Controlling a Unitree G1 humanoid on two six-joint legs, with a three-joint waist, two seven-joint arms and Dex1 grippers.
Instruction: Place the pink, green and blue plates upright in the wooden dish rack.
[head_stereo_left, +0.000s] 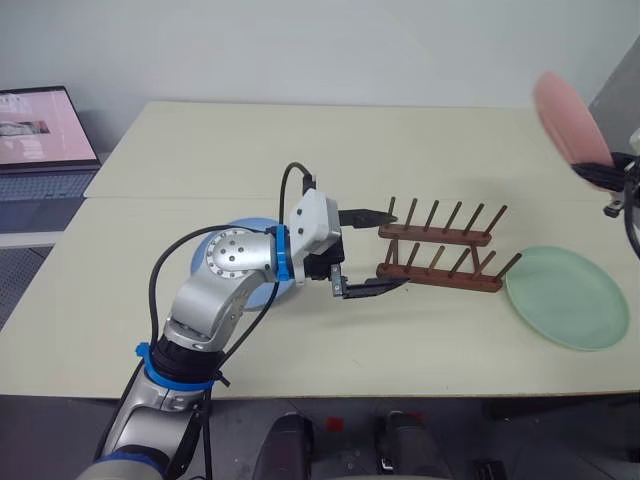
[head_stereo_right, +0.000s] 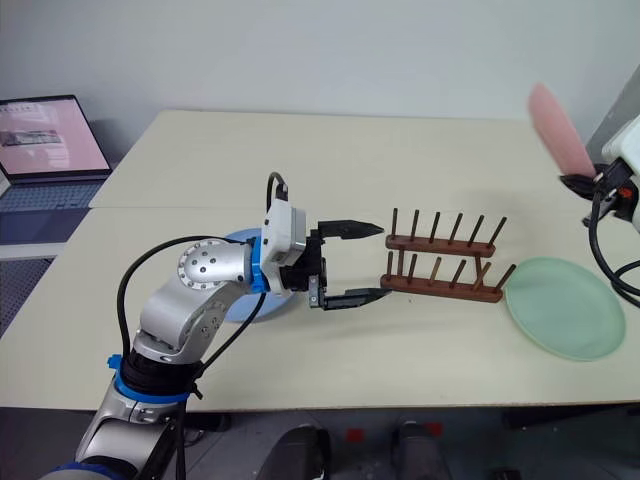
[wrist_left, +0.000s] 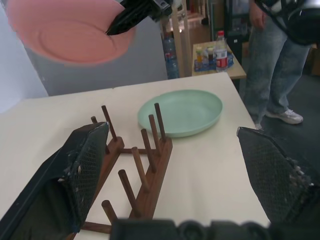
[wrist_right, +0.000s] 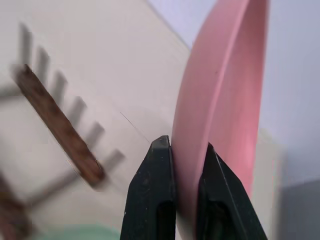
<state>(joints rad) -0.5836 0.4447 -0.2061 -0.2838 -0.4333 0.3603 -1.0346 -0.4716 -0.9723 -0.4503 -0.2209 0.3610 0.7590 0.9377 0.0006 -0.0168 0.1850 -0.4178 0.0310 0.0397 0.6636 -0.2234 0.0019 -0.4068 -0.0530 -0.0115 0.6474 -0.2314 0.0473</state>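
Note:
The pink plate (head_stereo_left: 566, 116) hangs on edge in the air above the table's right side, with my right gripper (wrist_right: 187, 147) shut on its rim. On the table lies the green plate (head_stereo_left: 566, 296), flat, just right of the wooden dish rack (head_stereo_left: 440, 255), which holds no plates. My left gripper (head_stereo_left: 398, 250) is open and level at the rack's left end, one finger on either side of the rail ends. Under my left arm the blue plate (head_stereo_left: 252, 226) lies flat and is mostly hidden.
A laptop (head_stereo_left: 45, 130) stands open on a lower surface off the table's left side. A person (wrist_left: 272, 65) stands beyond the table's right end, beside a small table with bottles (wrist_left: 215, 52). Bare tabletop (head_stereo_left: 300, 150) stretches behind the rack.

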